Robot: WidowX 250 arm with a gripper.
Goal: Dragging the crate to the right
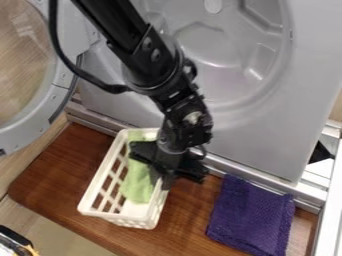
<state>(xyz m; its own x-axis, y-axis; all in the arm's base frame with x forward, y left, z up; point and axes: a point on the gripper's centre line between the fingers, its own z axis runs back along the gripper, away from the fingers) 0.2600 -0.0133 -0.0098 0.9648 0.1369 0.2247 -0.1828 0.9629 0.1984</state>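
Observation:
The gripper (162, 179) is low over the right long side of the white plastic crate (107, 182). Its fingertips are close together, one on each side of the crate's right rim, shut on it. The crate has lattice walls and stands upright on the brown wooden board, left of the middle. Inside it lies a light green cloth (138, 182), partly covered by the gripper. Arm and gripper hide the upper part of the crate's right side.
To the right, a folded purple cloth (250, 216) lies on the wooden board (53, 182). Behind the crate rises a grey metal machine front (267, 135) with a round recess. Its open round door (40, 107) is at the upper left. A black and yellow object (15, 242) is at the lower left.

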